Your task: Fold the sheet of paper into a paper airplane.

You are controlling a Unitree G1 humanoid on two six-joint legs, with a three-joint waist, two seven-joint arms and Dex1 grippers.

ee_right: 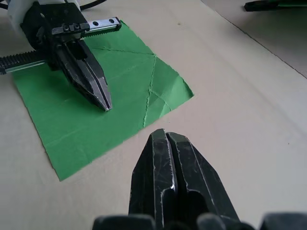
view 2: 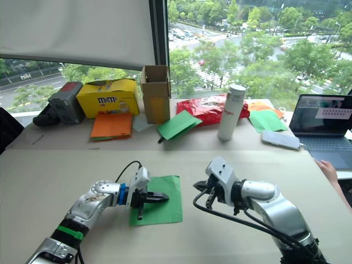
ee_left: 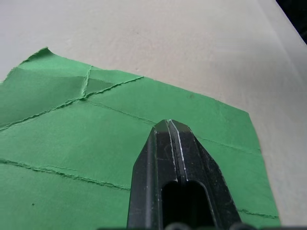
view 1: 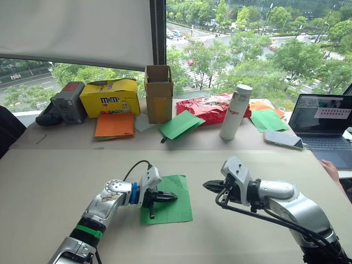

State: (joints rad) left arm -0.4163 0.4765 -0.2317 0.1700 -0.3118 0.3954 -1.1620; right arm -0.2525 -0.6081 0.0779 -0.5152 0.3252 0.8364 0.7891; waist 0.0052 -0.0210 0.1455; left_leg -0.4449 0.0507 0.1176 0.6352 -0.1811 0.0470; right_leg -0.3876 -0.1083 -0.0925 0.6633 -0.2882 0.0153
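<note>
The sheet of paper is bright green and lies flat and unfolded on the beige table, marked by several crease lines. My left gripper is shut with nothing in it, its tips over the middle of the sheet; I cannot tell whether they touch it. In the right wrist view that left gripper points across the sheet. My right gripper is shut and empty, hovering just off the sheet's right edge and pointing toward it. The paper airplane is out of view.
Along the back of the table stand a grey device, a yellow box, orange sheets, a cardboard box, other green sheets, a red bag and a white bottle. On the right are a phone, a laptop and a person's hand.
</note>
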